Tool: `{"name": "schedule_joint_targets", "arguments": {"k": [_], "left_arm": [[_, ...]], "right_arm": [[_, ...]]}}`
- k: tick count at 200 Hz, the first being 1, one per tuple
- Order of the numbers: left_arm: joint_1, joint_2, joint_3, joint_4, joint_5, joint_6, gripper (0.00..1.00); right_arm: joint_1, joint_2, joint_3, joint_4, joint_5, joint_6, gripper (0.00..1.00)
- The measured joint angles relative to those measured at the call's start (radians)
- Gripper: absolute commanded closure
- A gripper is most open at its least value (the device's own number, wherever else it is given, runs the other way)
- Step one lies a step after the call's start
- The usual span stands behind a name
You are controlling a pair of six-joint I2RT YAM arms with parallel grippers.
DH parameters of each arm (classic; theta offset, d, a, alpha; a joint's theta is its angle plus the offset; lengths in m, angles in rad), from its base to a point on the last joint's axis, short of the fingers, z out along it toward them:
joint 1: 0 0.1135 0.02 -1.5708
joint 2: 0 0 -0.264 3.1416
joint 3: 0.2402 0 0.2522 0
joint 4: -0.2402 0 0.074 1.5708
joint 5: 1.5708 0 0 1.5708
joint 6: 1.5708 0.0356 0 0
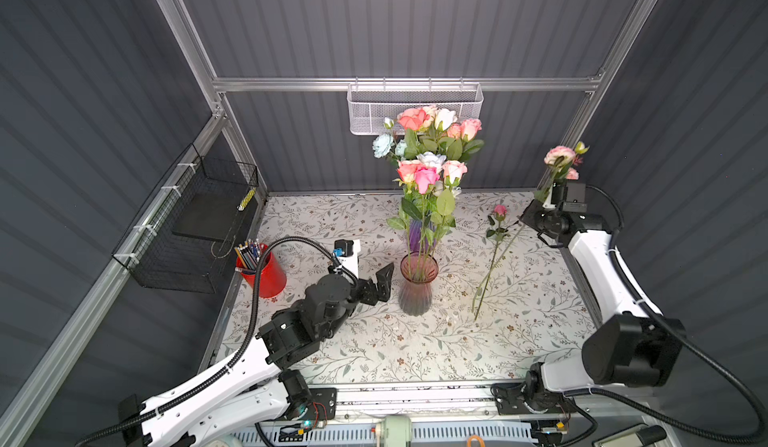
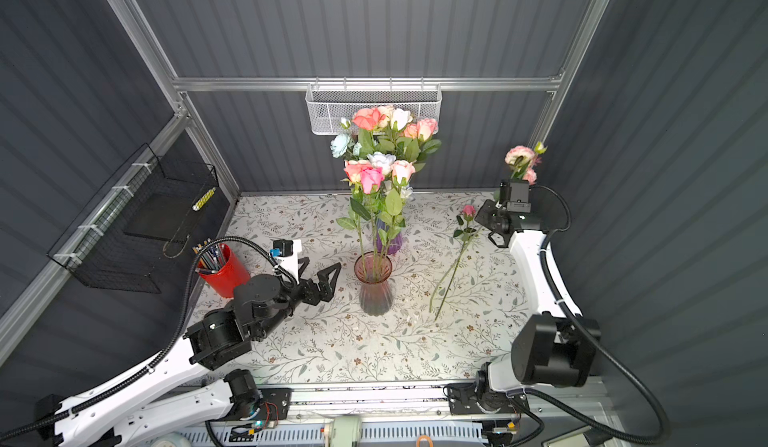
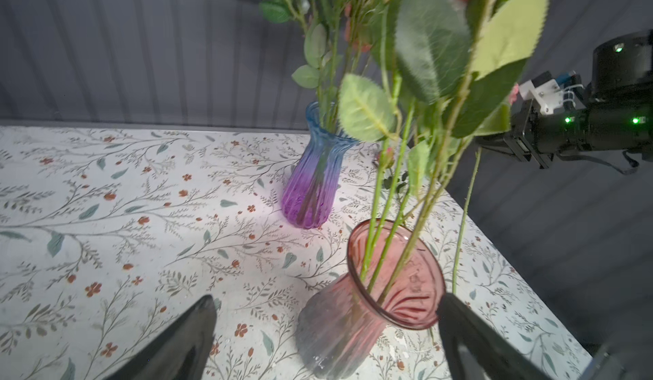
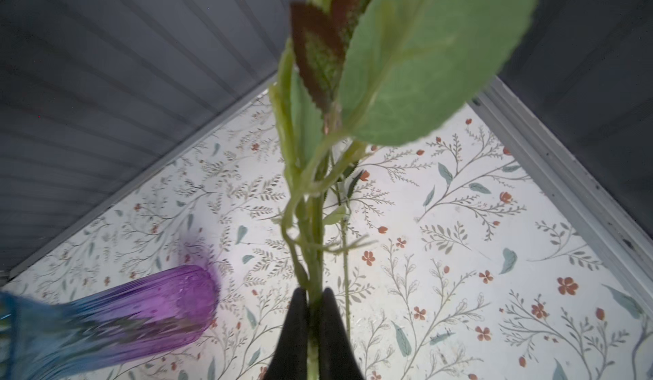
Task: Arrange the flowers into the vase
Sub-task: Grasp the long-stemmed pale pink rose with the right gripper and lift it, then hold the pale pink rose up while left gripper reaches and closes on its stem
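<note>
A pink glass vase (image 1: pixel 417 285) stands mid-table with several roses (image 1: pixel 424 175) upright in it. Behind it a blue-purple vase (image 1: pixel 419 235) holds more flowers (image 1: pixel 432 123). My left gripper (image 1: pixel 374 278) is open just left of the pink vase; in the left wrist view its fingers straddle the pink vase (image 3: pixel 388 290) without touching it. My right gripper (image 4: pixel 314 295) is shut on the green stem of a pale pink flower (image 1: pixel 560 156), lifted at the far right. One pink rose (image 1: pixel 498 216) lies loose on the table.
A red cup of pencils (image 1: pixel 266 272) stands at the table's left edge. A black wire basket (image 1: pixel 195 224) hangs on the left wall and a white mesh basket (image 1: pixel 415 108) on the back rail. The tabletop (image 1: pixel 374 341) is floral-patterned.
</note>
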Motion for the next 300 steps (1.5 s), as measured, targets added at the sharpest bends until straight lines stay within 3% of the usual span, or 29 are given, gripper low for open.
{"name": "schedule_joint_targets", "arguments": {"k": [21,59,100,148,172,184,214,222,231,237,249,257,277,300], "left_arm": [[0.000,0.086,0.121,-0.027,0.097,0.062,0.12],[-0.001,0.233,0.325,-0.069,0.298,0.177,0.13],[-0.025,0.364,0.517,-0.096,0.493,0.243,0.13],[-0.077,0.581,0.641,-0.072,0.607,0.251,0.16],[-0.100,0.650,0.678,-0.065,0.613,0.254,0.25],[-0.105,0.670,0.692,-0.058,0.612,0.255,0.39],[-0.108,0.680,0.698,-0.038,0.606,0.249,0.91],[-0.108,0.679,0.697,-0.027,0.601,0.243,1.00],[-0.109,0.678,0.696,-0.015,0.598,0.254,1.00],[-0.113,0.676,0.695,-0.007,0.594,0.251,1.00],[-0.118,0.671,0.692,0.000,0.585,0.246,1.00],[-0.119,0.669,0.690,0.004,0.575,0.246,1.00],[-0.118,0.659,0.690,0.010,0.534,0.246,1.00],[-0.118,0.617,0.664,0.040,0.452,0.257,1.00]], "right_arm": [[0.105,-0.127,-0.002,-0.013,0.040,-0.006,1.00],[0.250,-0.385,-0.001,-0.014,0.069,-0.017,1.00],[0.347,-0.605,-0.040,0.117,-0.006,0.000,1.00],[0.409,-0.625,-0.140,0.248,-0.132,0.051,1.00],[0.439,-0.618,-0.160,0.267,-0.164,0.071,1.00],[0.451,-0.624,-0.168,0.275,-0.173,0.077,1.00],[0.465,-0.647,-0.170,0.285,-0.188,0.077,1.00],[0.466,-0.652,-0.170,0.288,-0.188,0.077,1.00],[0.465,-0.655,-0.170,0.294,-0.188,0.076,1.00],[0.466,-0.657,-0.170,0.299,-0.188,0.077,0.92],[0.466,-0.656,-0.170,0.307,-0.193,0.080,0.66],[0.466,-0.656,-0.170,0.309,-0.202,0.077,0.55],[0.470,-0.655,-0.169,0.304,-0.217,0.065,0.46],[0.470,-0.668,-0.169,0.291,-0.211,0.050,0.42]]}}
